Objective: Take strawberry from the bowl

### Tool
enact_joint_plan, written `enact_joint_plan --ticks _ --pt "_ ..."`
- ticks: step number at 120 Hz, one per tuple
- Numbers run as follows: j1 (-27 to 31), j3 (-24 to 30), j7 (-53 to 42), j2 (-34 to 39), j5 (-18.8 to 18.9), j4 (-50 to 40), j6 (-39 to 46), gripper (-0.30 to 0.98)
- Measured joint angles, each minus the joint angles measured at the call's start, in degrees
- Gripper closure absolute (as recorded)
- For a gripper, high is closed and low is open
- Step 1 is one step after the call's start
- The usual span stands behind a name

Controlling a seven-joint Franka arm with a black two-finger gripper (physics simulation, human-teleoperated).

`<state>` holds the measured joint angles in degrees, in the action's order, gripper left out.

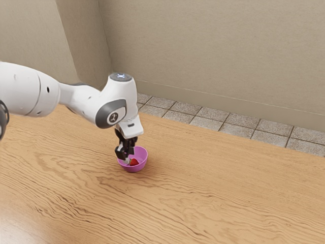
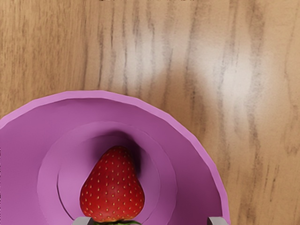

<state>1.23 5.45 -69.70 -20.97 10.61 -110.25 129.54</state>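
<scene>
Landmark: the pink-purple bowl (image 1: pixel 142 164), upright on the wood-grained tabletop (image 1: pixel 203 203). Strawberry (image 1: pixel 134 162) is inside the bowl, lying on its side on the bowl's floor. Its red, seeded body shows well in the wrist view; the narrow tip points away from the gripper (image 1: pixel 127 159), and the green leaves (image 2: pixel 123 222) at the other end are partly visible, near the fingertips.

Gripper state: open, nothing grasped. In the wrist view the two fingertips (image 2: pixel 218 221) stand well apart. One is just beside the strawberry's leafy end; contact there cannot be told. The other is seen against the bowl's rim; contact there cannot be told either.

Gripper position: pointing down at the bowl, over the side toward the exterior view's left. The white arm (image 1: pixel 80 97) comes from the exterior view's left and bends down above the bowl.

Surroundings: beyond the bowl and the far edge of the tabletop, grey floor tiles (image 1: pixel 207 122) and a plain beige wall (image 1: pixel 213 51). Dark shading inside the bowl beside the strawberry's tip; pale glare on the wood outside the bowl's rim.
</scene>
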Motion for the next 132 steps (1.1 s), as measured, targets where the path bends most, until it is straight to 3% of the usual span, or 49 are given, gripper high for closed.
enact_joint_plan --ticks 132 --pt "1.1 0.4 -9.2 -5.3 -0.4 1.4 6.0 0.43"
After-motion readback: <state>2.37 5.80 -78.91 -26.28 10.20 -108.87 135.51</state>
